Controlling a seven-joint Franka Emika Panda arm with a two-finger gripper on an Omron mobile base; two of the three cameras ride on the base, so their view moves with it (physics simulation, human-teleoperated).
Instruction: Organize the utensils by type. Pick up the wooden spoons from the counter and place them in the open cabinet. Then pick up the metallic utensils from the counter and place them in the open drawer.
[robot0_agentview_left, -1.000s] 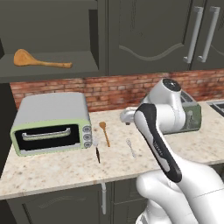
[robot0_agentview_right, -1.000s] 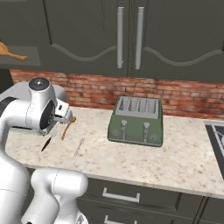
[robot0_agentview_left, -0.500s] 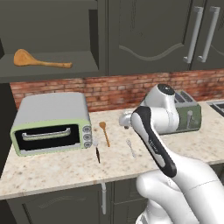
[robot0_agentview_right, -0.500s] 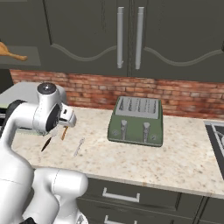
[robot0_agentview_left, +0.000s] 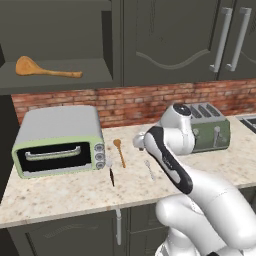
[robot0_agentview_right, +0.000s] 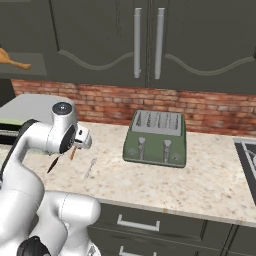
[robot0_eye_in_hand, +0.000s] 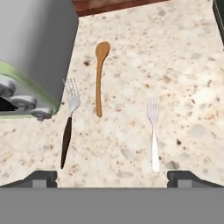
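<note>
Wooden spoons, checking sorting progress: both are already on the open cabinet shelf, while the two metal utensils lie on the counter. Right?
Not quite. One wooden spoon is on the cabinet shelf; the small wooden spoon lies on the counter between the two metal utensils, as the hand view shows.

So 2 wooden spoons are showing: the big one (robot0_agentview_left: 45, 69) is sitting up in the cabinet, the slim one (robot0_eye_in_hand: 100, 75) is lying on the counter. 2 metal forks too, 1 all-silver (robot0_eye_in_hand: 153, 131), 1 black-handled (robot0_eye_in_hand: 68, 127). Plus 1 toaster oven (robot0_agentview_left: 58, 139), 1 toaster (robot0_agentview_right: 157, 137).
</note>
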